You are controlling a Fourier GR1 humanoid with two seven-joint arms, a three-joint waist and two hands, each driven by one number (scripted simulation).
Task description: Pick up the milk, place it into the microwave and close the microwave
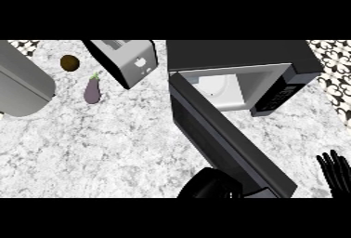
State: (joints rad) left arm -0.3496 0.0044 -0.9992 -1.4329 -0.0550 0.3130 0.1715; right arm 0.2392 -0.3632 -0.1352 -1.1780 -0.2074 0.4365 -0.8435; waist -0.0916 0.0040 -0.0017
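Note:
The black microwave stands at the back right with its door swung wide open, reaching toward the front of the counter. Something white shows inside the cavity; I cannot tell whether it is the milk or the turntable. No milk carton shows anywhere on the counter. My left hand is at the view's lower edge, right against the outer face of the door near its free end, partly cut off. At the right edge my right hand rests open with its fingers up and holds nothing.
A toaster stands at the back, left of the microwave. A purple eggplant and a brown round item lie to its left. A grey rounded appliance fills the far left. Bare marble counter spreads in front.

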